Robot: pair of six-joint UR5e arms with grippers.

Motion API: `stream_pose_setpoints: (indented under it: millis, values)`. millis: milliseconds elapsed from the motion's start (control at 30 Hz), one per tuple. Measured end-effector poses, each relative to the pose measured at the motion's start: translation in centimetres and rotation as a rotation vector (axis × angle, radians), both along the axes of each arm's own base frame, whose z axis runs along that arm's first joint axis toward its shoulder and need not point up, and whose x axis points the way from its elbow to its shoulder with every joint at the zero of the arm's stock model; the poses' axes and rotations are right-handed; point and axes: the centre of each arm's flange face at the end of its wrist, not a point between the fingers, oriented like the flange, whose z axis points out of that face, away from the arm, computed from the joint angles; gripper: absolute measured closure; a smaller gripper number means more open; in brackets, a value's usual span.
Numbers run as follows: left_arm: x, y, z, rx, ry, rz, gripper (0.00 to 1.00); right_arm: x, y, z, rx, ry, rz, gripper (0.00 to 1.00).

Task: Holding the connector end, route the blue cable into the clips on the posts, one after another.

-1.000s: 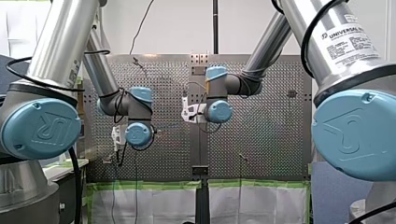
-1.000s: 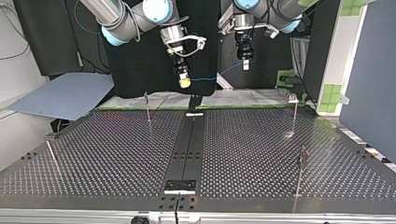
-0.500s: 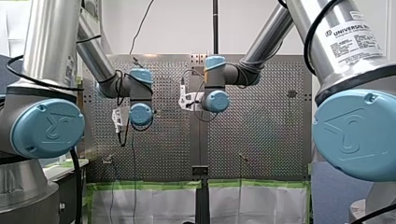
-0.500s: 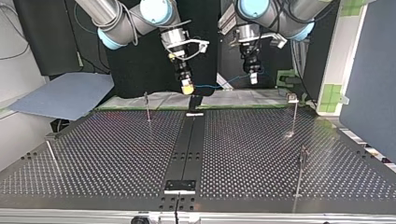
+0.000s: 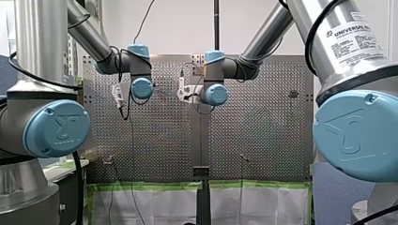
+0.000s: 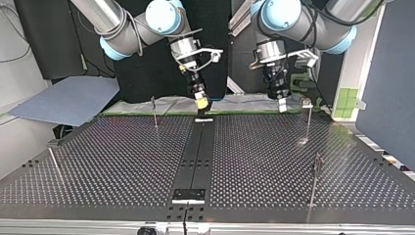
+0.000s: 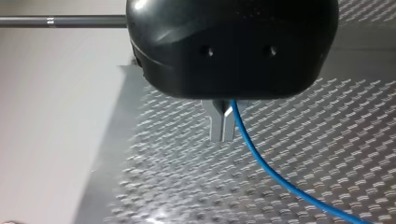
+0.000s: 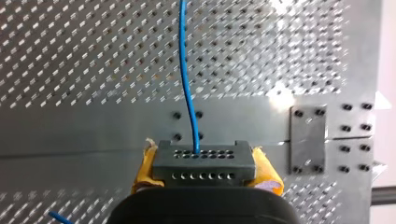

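My right gripper (image 8: 205, 170) clamps the connector (image 8: 204, 158) between its yellow pads (image 8: 144, 175); the cable (image 8: 187, 84) leaves the connector's face and runs straight ahead of the fingers. My left gripper (image 7: 223, 133) has its metal fingers pinched narrow on the cable, which trails away past their tips

My left gripper (image 6: 282, 105) and my right gripper (image 6: 201, 104) rise.
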Motion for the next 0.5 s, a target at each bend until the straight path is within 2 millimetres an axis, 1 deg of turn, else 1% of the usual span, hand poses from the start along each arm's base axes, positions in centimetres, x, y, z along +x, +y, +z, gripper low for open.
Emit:
stream_pose_setpoints:
  millis: [33, 133, 233, 333, 433, 500]
  values:
    - [0.3, 0.3, 0.9, -0.002, -0.011, 0.002, 1.00, 0.2, -0.1, 0.4, -0.002, -0.005, 0.007, 1.00]
    - [0.7, 1.3, 2.6, -0.002, -0.027, 0.004, 1.00, 1.0, -0.4, 1.7, -0.012, -0.019, 0.022, 1.00]
    - [0.7, 2.4, 3.8, 0.003, -0.033, 0.007, 1.00, 1.6, -0.5, 2.7, -0.022, -0.031, 0.031, 1.00]
    - [0.6, 3.7, 4.8, 0.009, -0.032, 0.029, 1.00, 2.2, -0.7, 3.6, -0.032, -0.043, 0.037, 1.00]
    - [0.6, 4.8, 5.1, 0.024, -0.018, 0.057, 1.00, 2.8, -0.8, 4.4, -0.036, -0.049, 0.044, 1.00]
    - [0.6, 5.2, 5.3, 0.032, -0.012, 0.068, 1.00, 3.3, -0.8, 4.8, -0.034, -0.049, 0.050, 1.00]
